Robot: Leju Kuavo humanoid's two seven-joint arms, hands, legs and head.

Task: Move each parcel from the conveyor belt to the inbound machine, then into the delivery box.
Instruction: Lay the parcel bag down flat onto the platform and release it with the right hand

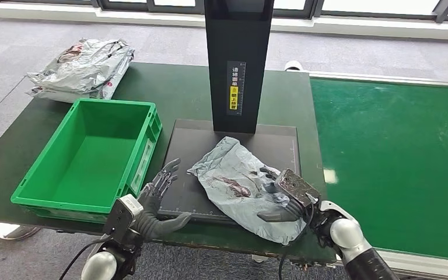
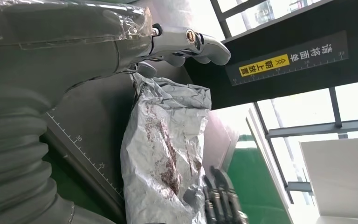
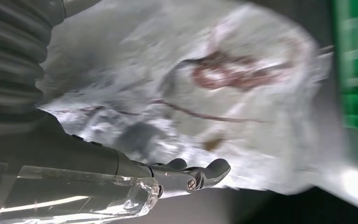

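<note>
On the inbound machine's (image 1: 178, 153) dark plate, near the surface's front edge, your parcel (image 1: 240, 185) lies diagonally, your right hand (image 1: 284, 197) over its near-right end while your left hand (image 1: 160, 201) rests open, nearer the delivery box (image 1: 46, 201).

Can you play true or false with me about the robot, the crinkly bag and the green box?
1. The green box has a parcel inside. False: it holds nothing.
2. The grey parcel lies on the black scanner plate. True.
3. The right hand is over the parcel. True.
4. The left hand holds the parcel. False: it's open, beside it.
5. More bags lie behind the box. True.
</note>
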